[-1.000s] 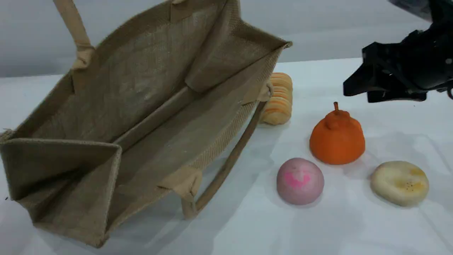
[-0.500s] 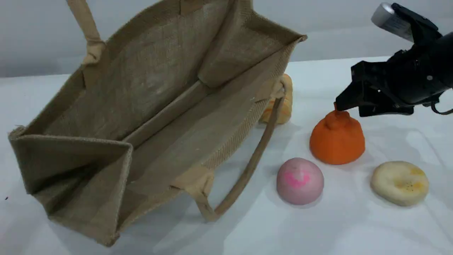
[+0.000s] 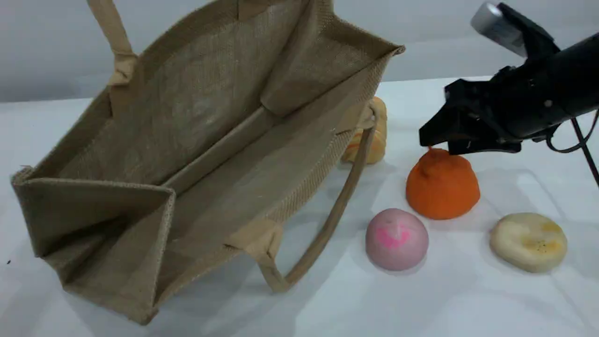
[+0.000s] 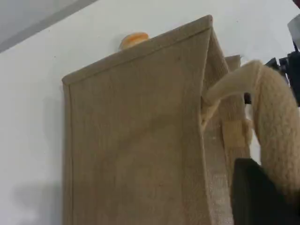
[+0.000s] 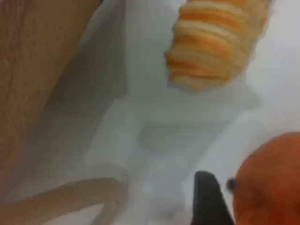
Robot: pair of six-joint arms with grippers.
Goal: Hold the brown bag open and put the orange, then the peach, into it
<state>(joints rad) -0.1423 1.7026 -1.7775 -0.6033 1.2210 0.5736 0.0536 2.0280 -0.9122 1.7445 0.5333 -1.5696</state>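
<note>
orange (image 3: 442,188) | directly under right gripper (image 3: 440,140), touching top | gripper spread, not gripping

The scene view looks down across the white table (image 3: 421,304) from far back and sees most things. The left wrist view sits high, very close to the brown bag (image 4: 136,140), looking down its outside. The right wrist view is low, close to the orange (image 5: 272,183). All three views show the striped roll (image 5: 215,42).

Coarse woven burlap brown bag (image 3: 196,140); matt, smooth orange (image 3: 442,187).
</note>
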